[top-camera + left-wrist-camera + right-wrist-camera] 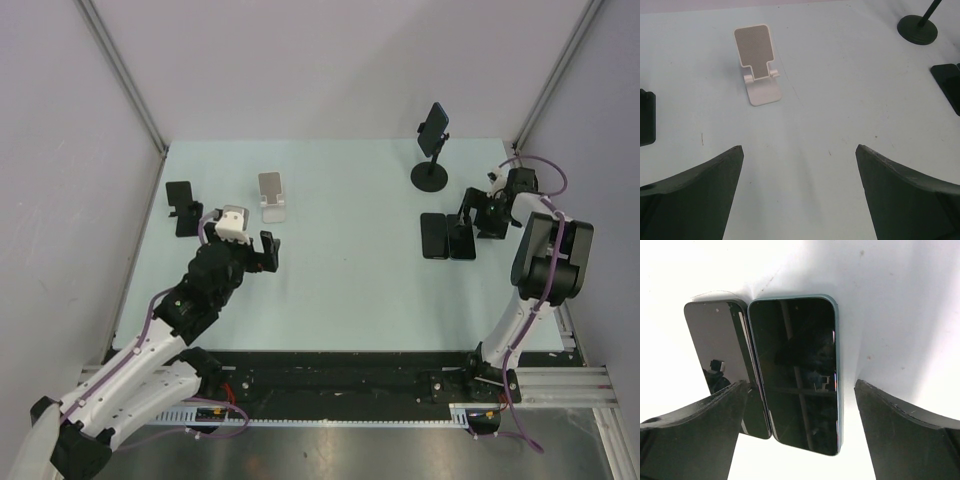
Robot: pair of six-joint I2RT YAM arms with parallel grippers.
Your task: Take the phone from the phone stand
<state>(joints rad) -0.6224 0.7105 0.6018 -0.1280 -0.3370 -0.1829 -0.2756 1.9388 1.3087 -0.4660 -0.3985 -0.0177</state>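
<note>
Both claws gape wide, empty. Before the right claw (800,387) lie a teal phone (795,375) and a black phone (715,340), one corner finger-hidden. The mounted phone (433,128) stands beyond it on the pole stand (430,176), cut off for the left claw (800,150)

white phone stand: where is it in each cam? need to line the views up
Top external: the white phone stand is left of centre, on the far half of the table, empty.
Left wrist: upper left, facing the camera.
Right wrist: not in it.
Shared landmark: the black round-base stand, off to the right of it in the top external and left wrist views.
</note>
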